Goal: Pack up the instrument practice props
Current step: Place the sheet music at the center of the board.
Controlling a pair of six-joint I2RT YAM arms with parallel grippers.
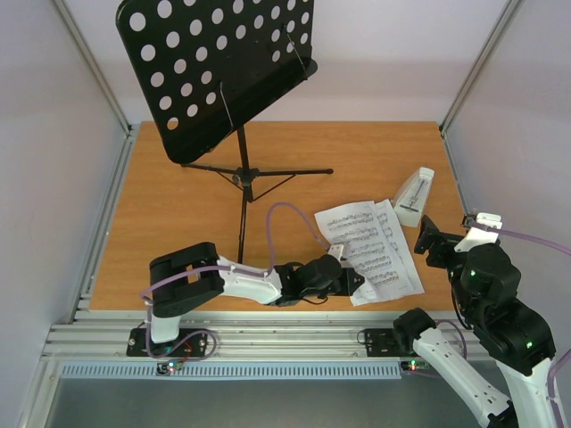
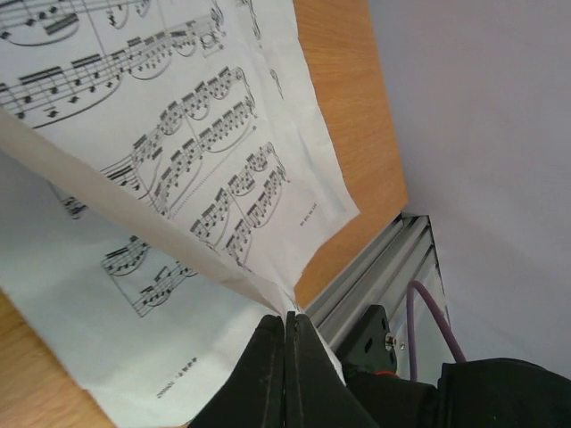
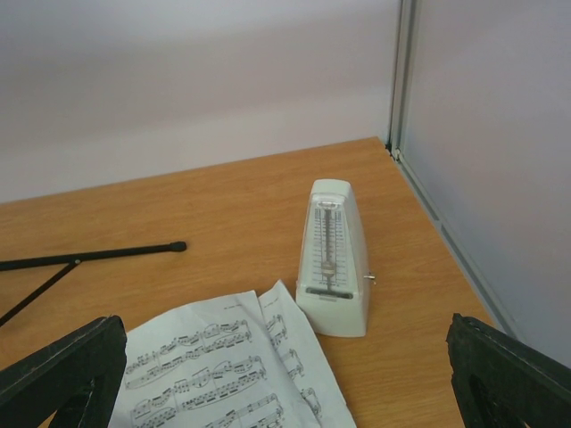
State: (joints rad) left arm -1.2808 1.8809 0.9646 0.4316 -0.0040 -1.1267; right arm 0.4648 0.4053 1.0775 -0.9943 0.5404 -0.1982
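Note:
The black music stand [image 1: 214,71] stands upright at the back left on its tripod legs. White sheet-music pages [image 1: 370,250] lie overlapping on the table, right of centre. My left gripper [image 1: 359,282] is at their near left corner. In the left wrist view it [image 2: 287,323] is shut on the lifted edge of one page [image 2: 178,134]. The pale metronome [image 1: 413,198] stands upright just beyond the pages. In the right wrist view it [image 3: 335,259] is ahead of my open, empty right gripper [image 3: 285,332], with the pages [image 3: 223,366] below left. The right gripper [image 1: 434,241] is near the metronome.
The stand's tripod legs [image 1: 268,172] spread over the table's middle, and one leg tip [image 3: 174,246] shows in the right wrist view. An aluminium rail [image 1: 268,334] runs along the near edge. White walls close in the left, back and right sides.

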